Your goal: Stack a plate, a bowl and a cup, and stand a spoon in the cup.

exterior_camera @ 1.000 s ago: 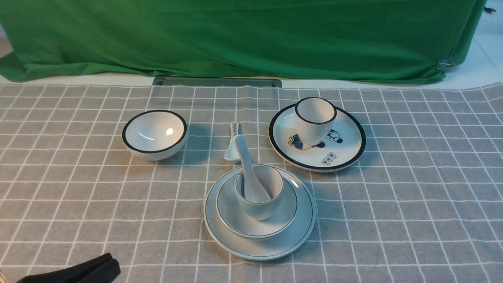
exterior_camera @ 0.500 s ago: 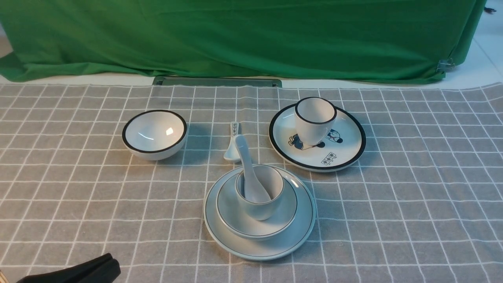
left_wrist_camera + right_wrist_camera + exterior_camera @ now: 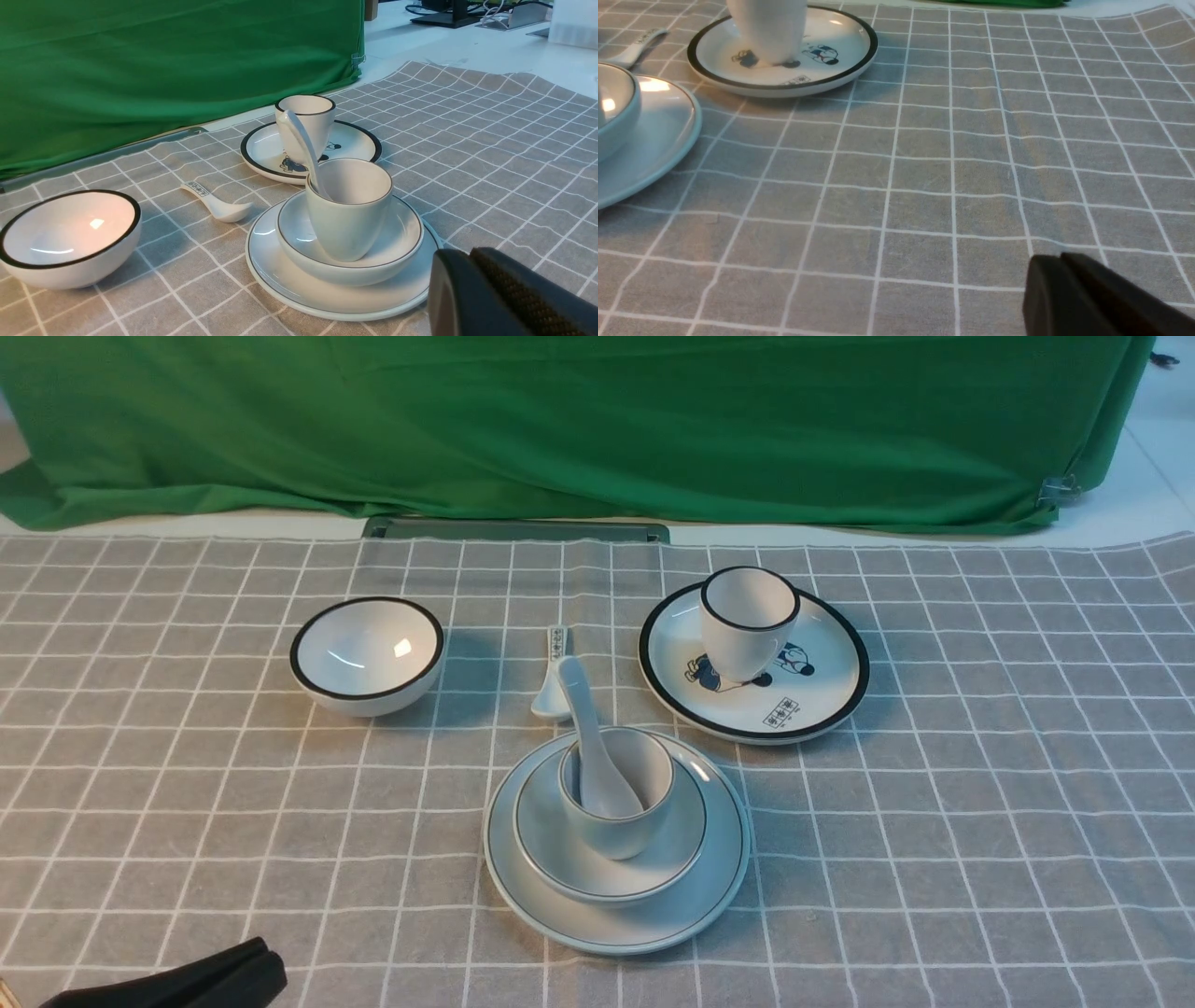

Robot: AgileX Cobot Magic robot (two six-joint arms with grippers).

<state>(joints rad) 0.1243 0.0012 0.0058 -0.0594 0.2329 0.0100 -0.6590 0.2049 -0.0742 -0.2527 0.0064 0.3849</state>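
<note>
Both grippers sit low at the near edge of the bench, clear of the crockery: our left gripper (image 3: 252, 971) shows as a black tip at the near-left corner w/ its jaws pressed together on nothing, and our right gripper (image 3: 1064, 280) shows only in its own wrist view, jaws likewise together and empty, hanging over bare grey checked cloth (image 3: 980, 821). We read that parked pose as fitting a finished job, since nothing is left to carry. The large plain pale blue-white round plate (image 3: 700, 896) lies near the middle of the bench, a bit toward the near edge; the shallow pale blue-white bowl w/ thin grey rim line (image 3: 672, 859) sits inside it, and the small handleless pale blue-white cup (image 3: 635, 831) stands upright in the bowl. The plain white ceramic soup spoon (image 3: 579, 728) has its deep bowl down in the cup, handle leaning on the rim toward the far-left, approx. as steep as the cup allows. Widest piece at the bottom keeps the stack steady. All four look glossy, smooth, hard, so likely slippery to pinch. Off the stack: a white bowl w/ thick black rim (image 3: 367, 655) toward the left edge, a small spoon w/ dark handle marks (image 3: 553, 695) just beyond the stack, and a black-rimmed cartoon plate (image 3: 822, 691) toward the far-right carrying a black-rimmed white cup (image 3: 747, 625).
</note>
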